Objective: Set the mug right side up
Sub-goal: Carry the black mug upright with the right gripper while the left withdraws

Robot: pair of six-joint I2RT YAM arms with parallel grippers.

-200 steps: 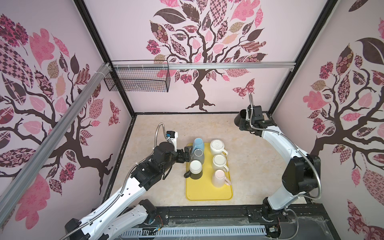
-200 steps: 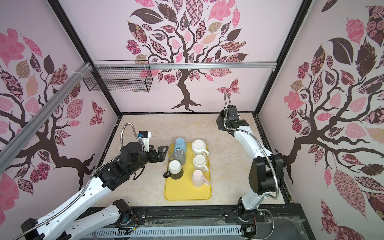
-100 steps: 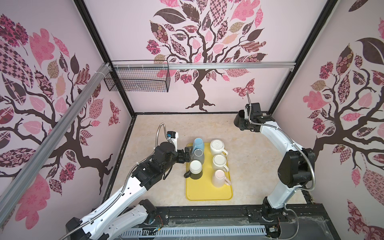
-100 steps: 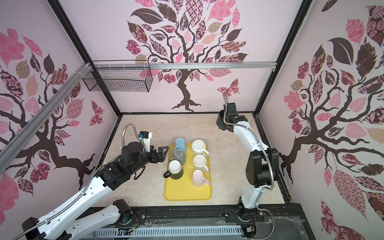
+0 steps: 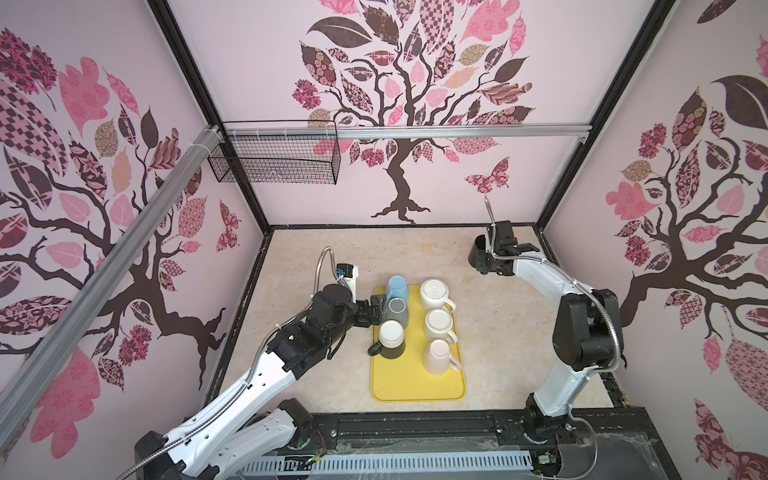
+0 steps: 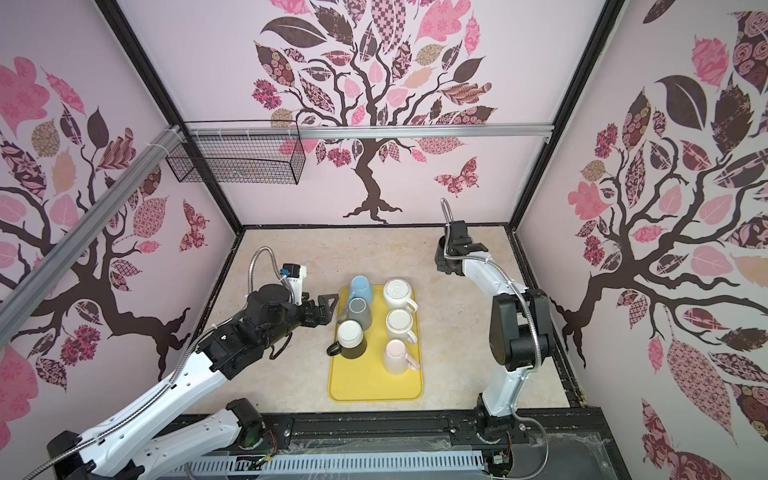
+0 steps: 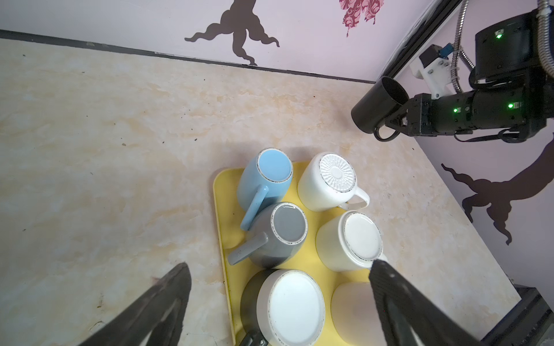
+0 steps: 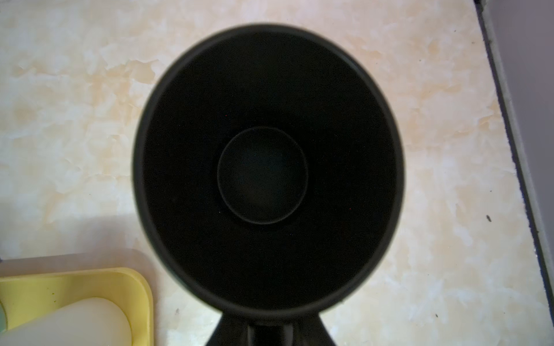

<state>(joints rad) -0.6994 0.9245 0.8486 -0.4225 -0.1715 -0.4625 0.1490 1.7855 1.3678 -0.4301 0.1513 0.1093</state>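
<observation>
Pink walls (image 5: 374, 124) with tree decals are enclosing a beige marbled counter (image 5: 511, 345). Toward the middle of the counter's front edge, a yellow tray (image 5: 415, 388) is lying flat and carrying six mugs, all resting mouth down in two rows of three.

1. Along the tray's left edge are standing a blue mug (image 5: 396, 286), a grey mug (image 5: 397, 309) and a dark mug (image 5: 390, 340) with a white base.
2. Along the tray's right edge are standing a white mug (image 5: 434, 291) with a ribbed base, a cream mug (image 5: 439, 324) and a pale pink mug (image 5: 436, 357).

Near the counter's back right corner, the right gripper (image 7: 397, 118) is clamping the black mug (image 5: 478, 253) at its handle side, with its jaws closed down onto it. The right wrist view is looking straight into the mug's dark interior (image 8: 263, 167), so its mouth is facing up. Whether its base is touching the counter cannot be determined.

The left gripper (image 5: 376, 305) is hovering at the tray's left edge, just beside the grey mug. Its jaws are standing spread wide (nothing is between them), and both fingers (image 7: 156, 308) are showing in the left wrist view.
</observation>
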